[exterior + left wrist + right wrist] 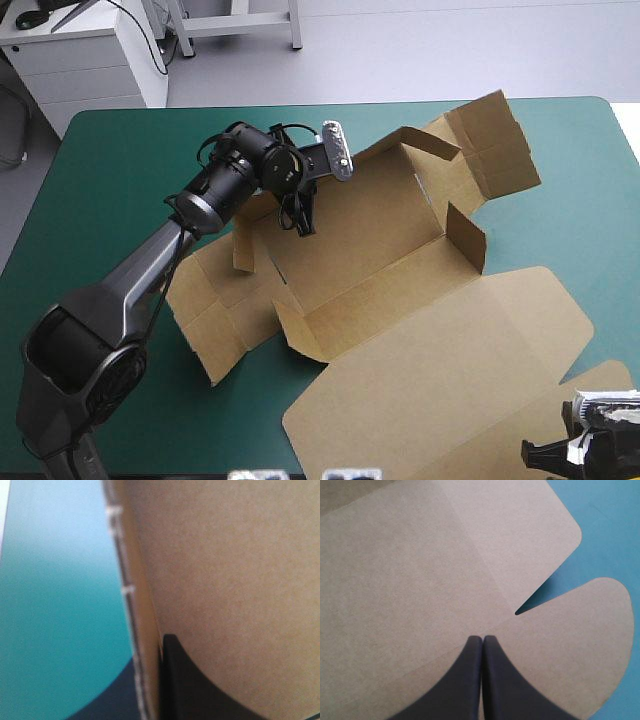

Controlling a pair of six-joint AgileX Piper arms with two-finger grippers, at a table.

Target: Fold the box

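ok so the brown cardboard box [365, 235], a cut sheet that's half folded up, is sitting around the middle of the table with the teal-green cover [110, 180]; a few of its walls are already standing up, while the big flat lid [450, 370] is lying spread out toward the near right corner.

The left gripper [302, 218], two broad black fins on the arm coming in from the left, is reaching down into the box at its far left corner; in the left wrist view an upright wall [145, 640] is running edge-on straight ahead of it. One black finger [195, 685] is lying flat against the brown face, and a dark shape on the teal-green side of that edge is looking like the other finger; so it's pinching almost fully closed with the board in between.

The right gripper [482, 640] is hanging over the lid down at the near right corner, well apart from the left one; its fingers are pressing together tip to tip in one pointed arch. The tips are sitting just beside the slit where the rounded flap [585, 645] is splitting off from the main panel; whether they're actually touching the board, I can't tell.
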